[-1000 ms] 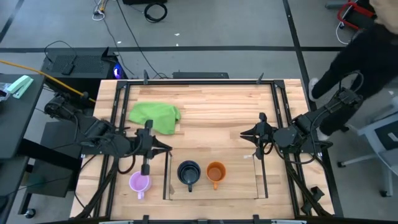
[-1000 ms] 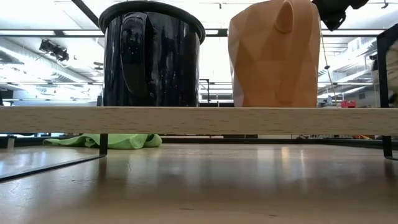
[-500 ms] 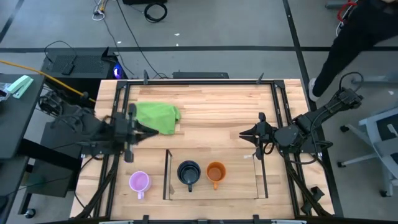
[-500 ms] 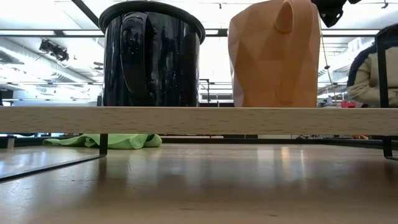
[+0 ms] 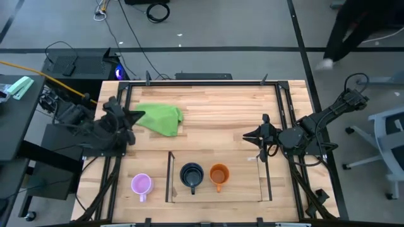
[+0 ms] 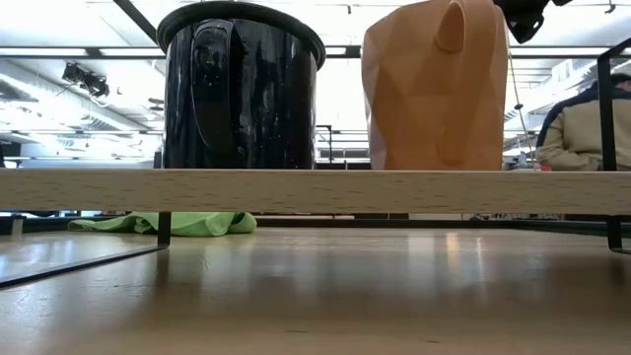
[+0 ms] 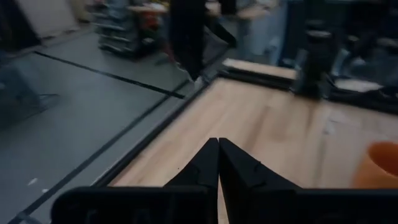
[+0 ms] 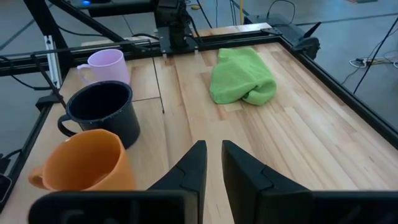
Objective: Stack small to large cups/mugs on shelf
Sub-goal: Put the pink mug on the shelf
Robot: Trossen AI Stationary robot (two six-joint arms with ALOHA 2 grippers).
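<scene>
glossily, round black mug, faceted orange mug, wooden shelf

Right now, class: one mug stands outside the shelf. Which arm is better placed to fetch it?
Probably the left. The purple mug stands left of the shelf, on the left gripper's side; the right gripper waits beyond the black mug and orange mug.

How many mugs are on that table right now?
3. The black mug and the orange mug stand side by side inside the shelf; the light purple mug sits on the table just outside the shelf's left panel. None appear hidden.
</scene>
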